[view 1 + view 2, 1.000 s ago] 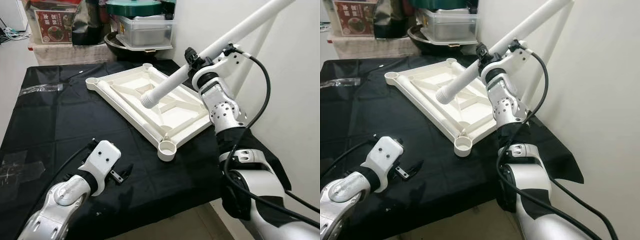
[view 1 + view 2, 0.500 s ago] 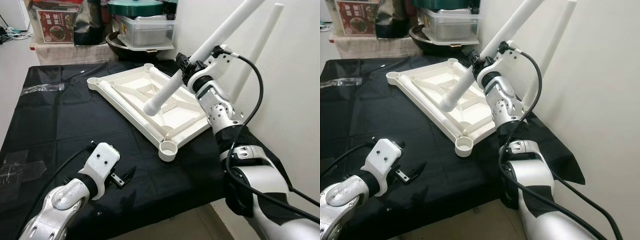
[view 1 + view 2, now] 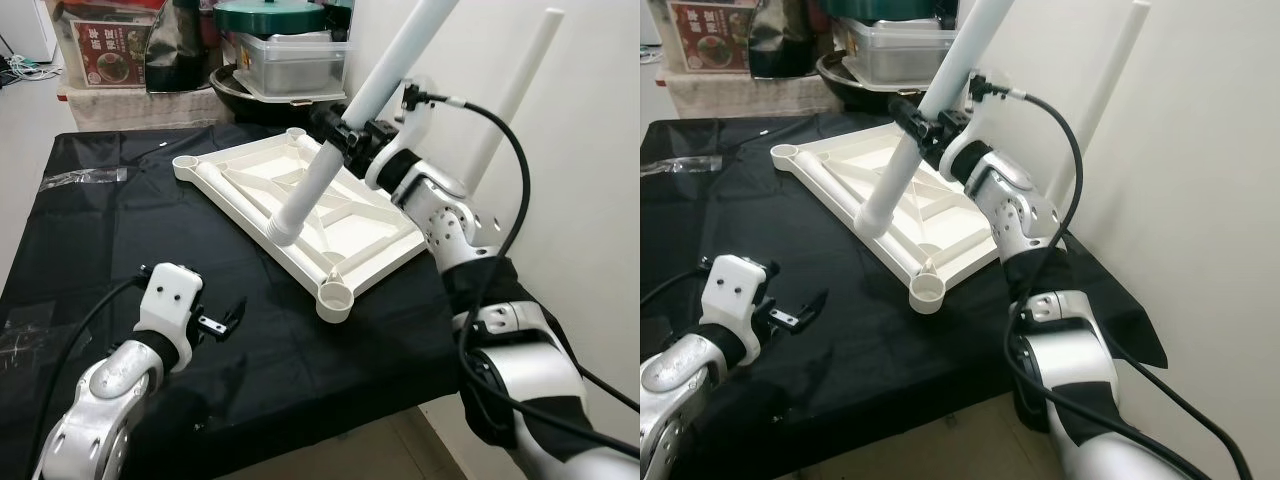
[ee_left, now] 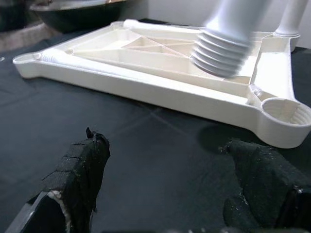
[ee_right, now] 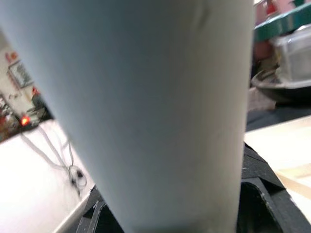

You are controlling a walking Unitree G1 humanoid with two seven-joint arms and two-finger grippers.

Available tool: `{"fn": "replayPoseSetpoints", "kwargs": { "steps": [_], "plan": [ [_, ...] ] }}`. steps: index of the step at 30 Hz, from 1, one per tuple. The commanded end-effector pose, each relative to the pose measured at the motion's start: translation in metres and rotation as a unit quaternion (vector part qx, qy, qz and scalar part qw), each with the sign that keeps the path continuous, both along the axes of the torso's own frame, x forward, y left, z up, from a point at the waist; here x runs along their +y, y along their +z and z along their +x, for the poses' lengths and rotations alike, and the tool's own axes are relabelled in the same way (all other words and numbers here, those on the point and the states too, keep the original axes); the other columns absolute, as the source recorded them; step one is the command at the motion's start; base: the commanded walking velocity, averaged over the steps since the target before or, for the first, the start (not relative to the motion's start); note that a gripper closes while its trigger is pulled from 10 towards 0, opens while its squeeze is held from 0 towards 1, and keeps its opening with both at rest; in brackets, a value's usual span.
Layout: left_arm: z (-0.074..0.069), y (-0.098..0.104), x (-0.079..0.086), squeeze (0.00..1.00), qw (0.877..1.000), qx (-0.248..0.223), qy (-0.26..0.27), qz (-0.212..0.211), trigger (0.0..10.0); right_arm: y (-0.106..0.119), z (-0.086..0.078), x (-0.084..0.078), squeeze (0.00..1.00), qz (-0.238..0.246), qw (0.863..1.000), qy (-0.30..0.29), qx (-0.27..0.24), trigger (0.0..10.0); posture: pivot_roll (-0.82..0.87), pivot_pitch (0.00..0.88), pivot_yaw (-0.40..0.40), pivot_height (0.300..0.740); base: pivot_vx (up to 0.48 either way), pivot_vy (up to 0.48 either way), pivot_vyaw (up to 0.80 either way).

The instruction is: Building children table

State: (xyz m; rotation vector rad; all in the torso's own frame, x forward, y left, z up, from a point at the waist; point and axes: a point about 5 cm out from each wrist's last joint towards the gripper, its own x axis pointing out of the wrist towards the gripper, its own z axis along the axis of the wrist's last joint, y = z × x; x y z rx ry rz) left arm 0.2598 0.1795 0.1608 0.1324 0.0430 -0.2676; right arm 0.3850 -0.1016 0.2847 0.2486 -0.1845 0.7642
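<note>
Left eye view: right gripper point(image 3: 345, 132) clamped on white table leg point(image 3: 340, 130), now swung steeper, threaded end over upturned tabletop point(image 3: 300, 205) on black cloth point(image 3: 90, 230). Left gripper point(image 3: 225, 318) spread, empty, shifted left.

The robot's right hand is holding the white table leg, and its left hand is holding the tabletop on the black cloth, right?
Not quite. The left hand holds nothing: the left eye view shows it open over the black cloth, apart from the tabletop. The right hand does hold the white table leg.
</note>
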Motion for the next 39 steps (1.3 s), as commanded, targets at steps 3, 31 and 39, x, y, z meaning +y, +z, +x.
{"fn": "replayPoseSetpoints", "kwargs": {
  "steps": [3,31,39],
  "plan": [
    [0.000,-0.003,0.002,0.00,1.000,0.002,0.001,-0.028,10.0,-0.003,-0.007,-0.009,0.00,-0.045,0.999,0.018,-0.009,10.0,0.06,0.000,-0.125,0.740,0.000,0.000,0.00],
    [0.002,-0.007,0.005,0.00,0.999,-0.007,0.002,-0.041,10.0,-0.035,-0.019,-0.040,0.00,-0.137,0.990,-0.001,0.016,10.0,0.05,0.000,-0.122,0.740,0.000,0.000,0.00],
    [0.003,-0.007,0.005,0.00,0.999,-0.006,-0.003,-0.042,10.0,-0.036,-0.024,-0.040,0.00,-0.140,0.990,0.003,0.019,10.0,0.05,0.000,-0.114,0.740,0.000,0.000,0.00]
  ]
}}
